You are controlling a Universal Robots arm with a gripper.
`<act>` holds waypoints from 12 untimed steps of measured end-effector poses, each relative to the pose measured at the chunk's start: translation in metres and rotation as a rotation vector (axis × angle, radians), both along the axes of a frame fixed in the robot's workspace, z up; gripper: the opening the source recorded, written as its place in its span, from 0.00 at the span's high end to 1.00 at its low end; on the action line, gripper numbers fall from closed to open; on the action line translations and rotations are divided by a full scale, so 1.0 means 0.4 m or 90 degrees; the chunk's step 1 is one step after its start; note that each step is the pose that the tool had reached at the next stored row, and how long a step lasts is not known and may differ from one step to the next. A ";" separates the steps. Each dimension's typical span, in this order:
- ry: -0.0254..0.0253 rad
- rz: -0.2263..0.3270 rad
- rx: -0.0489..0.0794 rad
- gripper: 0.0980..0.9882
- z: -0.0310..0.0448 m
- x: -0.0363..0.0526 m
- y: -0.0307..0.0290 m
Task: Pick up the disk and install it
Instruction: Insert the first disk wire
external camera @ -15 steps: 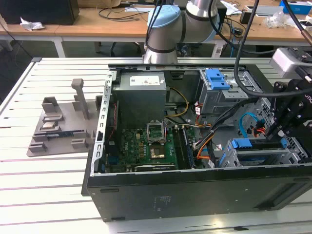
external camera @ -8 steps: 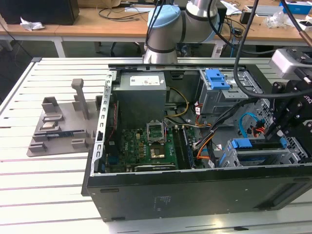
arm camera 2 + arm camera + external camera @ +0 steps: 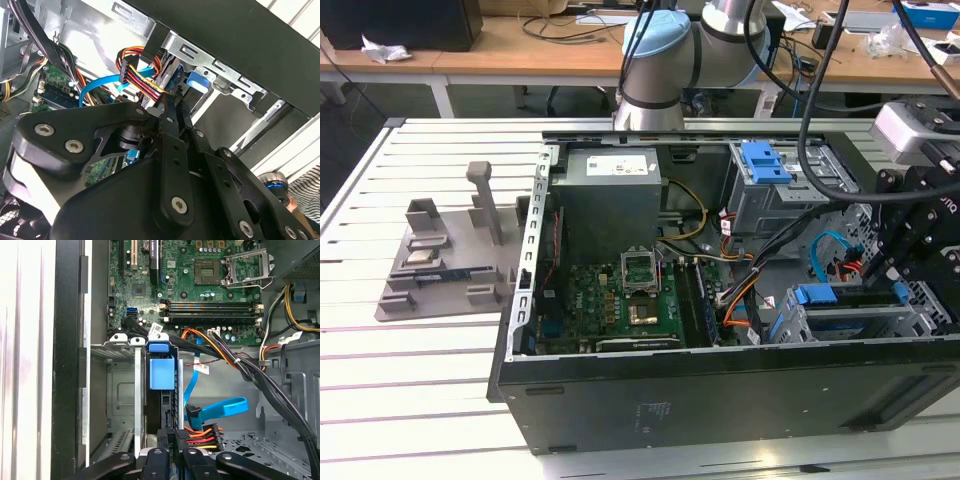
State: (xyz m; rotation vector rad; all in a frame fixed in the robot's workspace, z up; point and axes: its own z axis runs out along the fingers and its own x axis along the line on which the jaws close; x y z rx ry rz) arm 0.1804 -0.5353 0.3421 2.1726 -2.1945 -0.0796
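- A grey fixture (image 3: 440, 265) rests on the slatted table (image 3: 410, 400) at nine o'clock in the exterior view
- The open computer case (image 3: 720, 385) holds the motherboard (image 3: 620, 300) near six o'clock
- The disk (image 3: 161, 410) stands on edge in the drive cage (image 3: 117, 390), its blue carrier tab (image 3: 162, 371) central in the first wrist view
- The gripper (image 3: 171, 452) sits at the disk's cabled end, fingers (image 3: 172, 115) nearly together; whether they pinch it cannot be told

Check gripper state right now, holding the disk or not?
Gripper: shut, fingers together at the rear edge of the disk, which sits in the drive cage by the cable connectors. Whether they pinch the disk cannot be told.
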 end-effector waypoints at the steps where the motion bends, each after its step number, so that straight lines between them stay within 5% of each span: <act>1: 0.0000 0.000 0.000 0.92 -0.001 0.000 0.000; 12: 0.0000 0.001 0.000 0.92 -0.001 0.005 0.000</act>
